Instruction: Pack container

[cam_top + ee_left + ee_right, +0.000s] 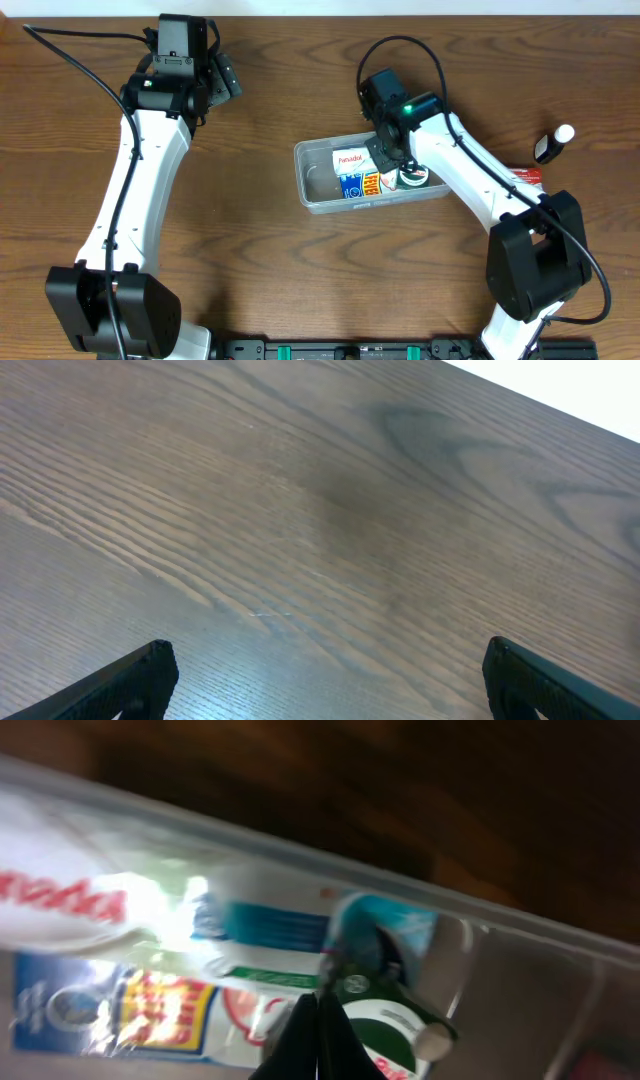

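Note:
The container [308, 190], a clear rectangular tub, sits at the table's middle right. Inside lie a white Panadol box [350, 159], a blue and yellow box [352, 184] and a green and white pack [413, 180]. My right gripper [388, 160] hangs over the tub's right half. In the right wrist view its fingers [318, 1020] are pressed together with nothing between them, just above the green and white pack [395, 1020] and inside the container's wall [520, 925]. My left gripper [226, 80] stands far off at the back left, open over bare wood [325, 690].
A black bottle with a white cap [553, 143] lies at the far right. A red box [527, 175] peeks out beside the right arm, just right of the tub. Cables loop along my two arms.

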Robot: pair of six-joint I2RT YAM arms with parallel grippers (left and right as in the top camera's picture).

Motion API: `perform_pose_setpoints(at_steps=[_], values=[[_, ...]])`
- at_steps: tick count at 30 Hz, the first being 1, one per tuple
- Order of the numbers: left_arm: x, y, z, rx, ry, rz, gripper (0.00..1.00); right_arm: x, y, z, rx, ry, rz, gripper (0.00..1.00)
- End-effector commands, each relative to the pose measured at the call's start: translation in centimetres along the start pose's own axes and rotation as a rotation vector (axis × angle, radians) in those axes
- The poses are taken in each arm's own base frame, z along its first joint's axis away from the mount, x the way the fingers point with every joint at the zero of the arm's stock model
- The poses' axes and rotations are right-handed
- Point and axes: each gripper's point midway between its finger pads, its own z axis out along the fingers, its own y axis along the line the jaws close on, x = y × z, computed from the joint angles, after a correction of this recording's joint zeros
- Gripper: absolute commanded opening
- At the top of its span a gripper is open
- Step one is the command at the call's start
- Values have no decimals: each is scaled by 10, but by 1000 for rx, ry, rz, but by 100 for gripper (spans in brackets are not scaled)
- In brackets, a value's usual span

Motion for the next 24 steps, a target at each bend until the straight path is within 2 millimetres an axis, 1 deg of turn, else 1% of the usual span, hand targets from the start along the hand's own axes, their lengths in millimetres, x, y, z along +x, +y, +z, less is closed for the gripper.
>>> perform_pose_setpoints(at_steps=[1,4,8,12,20,22,24], values=[[-5,1,-4,-6,-15,15,98,1,-13,7,62,-2,118,1],[-5,1,-4,-6,-15,15,98,0,-14,12,69,-16,147,1],[-5,1,-4,-6,-15,15,98,2,-24,20,97,-26,212,1],[-5,1,-4,-6,-15,15,98,5,-27,28,77,-23,238,1],[-5,1,-4,-6,-15,14,98,4,-16,29,5,-14,231,1],[-5,1,-4,-6,-15,15,98,3,-19,29,20,-20,223,1],[-5,1,-4,-6,-15,15,98,1,-30,29,67,-34,232,1]])
